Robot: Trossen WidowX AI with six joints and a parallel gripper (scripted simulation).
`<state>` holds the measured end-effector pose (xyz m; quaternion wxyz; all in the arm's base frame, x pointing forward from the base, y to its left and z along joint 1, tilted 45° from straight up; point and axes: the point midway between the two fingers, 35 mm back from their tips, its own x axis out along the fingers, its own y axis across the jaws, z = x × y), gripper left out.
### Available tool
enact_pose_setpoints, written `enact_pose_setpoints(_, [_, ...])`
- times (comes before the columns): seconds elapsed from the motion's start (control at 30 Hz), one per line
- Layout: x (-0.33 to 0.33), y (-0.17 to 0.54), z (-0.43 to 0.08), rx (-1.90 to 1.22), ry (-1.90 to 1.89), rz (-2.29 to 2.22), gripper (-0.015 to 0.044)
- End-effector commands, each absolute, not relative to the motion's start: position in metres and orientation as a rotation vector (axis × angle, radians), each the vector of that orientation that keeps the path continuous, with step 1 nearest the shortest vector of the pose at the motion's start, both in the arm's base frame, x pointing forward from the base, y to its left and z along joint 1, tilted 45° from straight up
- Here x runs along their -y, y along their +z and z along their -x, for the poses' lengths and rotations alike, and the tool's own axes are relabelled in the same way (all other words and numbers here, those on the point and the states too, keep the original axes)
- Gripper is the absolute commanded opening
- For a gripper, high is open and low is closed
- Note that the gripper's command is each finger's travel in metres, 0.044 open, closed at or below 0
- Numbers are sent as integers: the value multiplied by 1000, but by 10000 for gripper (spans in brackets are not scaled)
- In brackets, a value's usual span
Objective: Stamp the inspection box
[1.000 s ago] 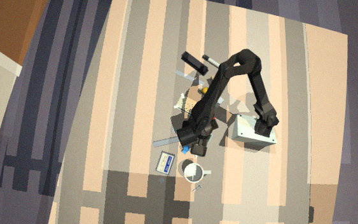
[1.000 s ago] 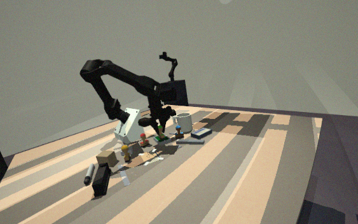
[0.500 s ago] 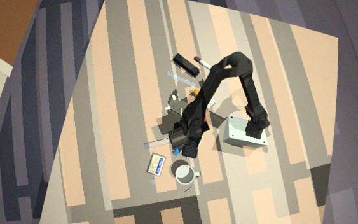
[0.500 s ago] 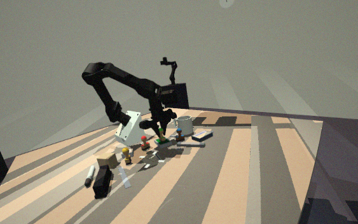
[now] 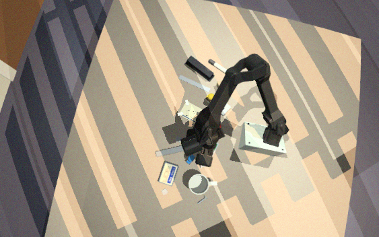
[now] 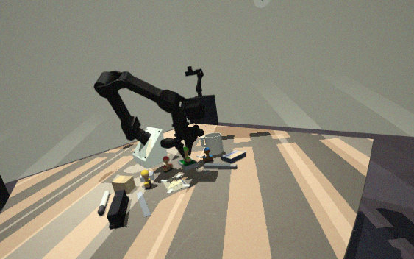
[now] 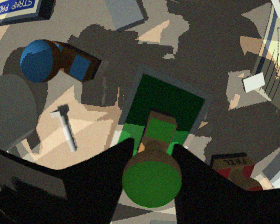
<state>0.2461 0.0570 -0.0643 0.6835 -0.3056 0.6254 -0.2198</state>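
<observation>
- Evidently the jaws grasp the green-topped stamp [image 7: 152, 182] [image 6: 186, 154], wooden and round-knobbed, over the green pad [image 7: 166, 102] [image 6: 194, 165]; contact is hard to judge.
- Its block end points toward twelve o'clock in the wrist view, long axis nearly six-to-twelve.

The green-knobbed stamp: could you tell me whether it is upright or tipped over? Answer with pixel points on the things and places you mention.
Upright: in the exterior view, the green-knobbed wooden stamp [image 6: 186, 154] [image 7: 152, 184] has its knob above its base, over the green ink pad [image 6: 194, 165] [image 7: 166, 98].
</observation>
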Motion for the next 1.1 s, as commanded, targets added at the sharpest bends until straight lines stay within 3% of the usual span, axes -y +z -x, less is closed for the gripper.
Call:
enact_pose_setpoints(0.0, [-58,-63,-246,-1399,-496,684,0])
enact_pose_setpoints(1.07, [-85,-37,-243,-1400,-494,682,0])
